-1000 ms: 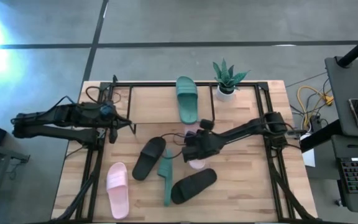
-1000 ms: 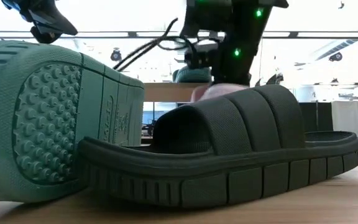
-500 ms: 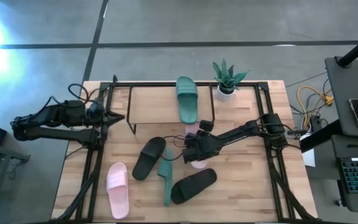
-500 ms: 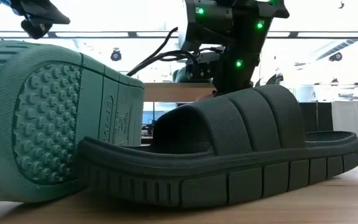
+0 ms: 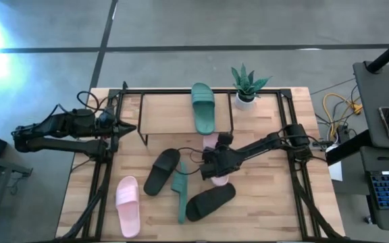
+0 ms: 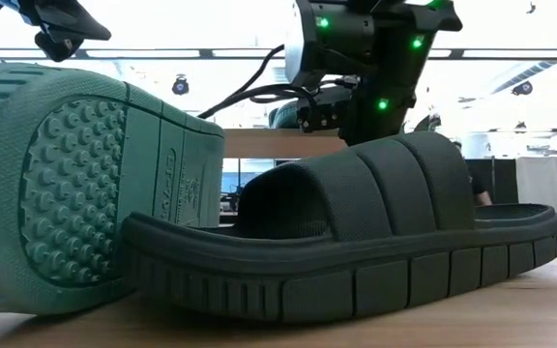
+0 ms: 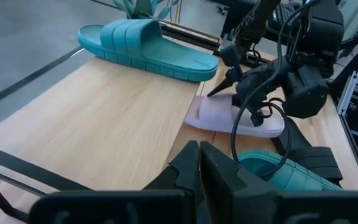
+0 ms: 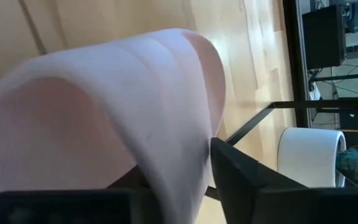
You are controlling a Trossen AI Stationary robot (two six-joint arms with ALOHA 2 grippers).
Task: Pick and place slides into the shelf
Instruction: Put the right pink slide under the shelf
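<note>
My right gripper (image 5: 213, 162) is low over a pink slide (image 5: 217, 178) that lies in front of the shelf (image 5: 174, 111), and it is partly open around the slide's strap. My left gripper (image 5: 131, 127) hovers shut and empty at the shelf's left end. One green slide (image 5: 203, 108) lies flat on the shelf's top board. On the table lie two black slides (image 5: 162, 171) (image 5: 210, 201), a second green slide (image 5: 179, 191) standing on its side edge, and a second pink slide (image 5: 127, 206). My right gripper has the pink slide's wide strap (image 8: 166, 124) between its fingers. One finger (image 8: 247, 180) lies against the strap's outer side; the strap hides the other. The fingers slant down from the table's right. The slide's sole (image 7: 219, 117) lies on the table.
A potted plant (image 5: 247, 84) stands at the shelf's far right corner. Black frame rails (image 5: 100, 182) run along the table's left and right sides. In the low view the near black slide (image 6: 356, 242) and the green sole (image 6: 75, 184) block most of the table.
My left gripper has stayed at the shelf's left end. My right gripper has sunk a little and shifted slightly toward the right. The pink slide, which showed above the black slide's strap in the low view, has dropped out of sight.
</note>
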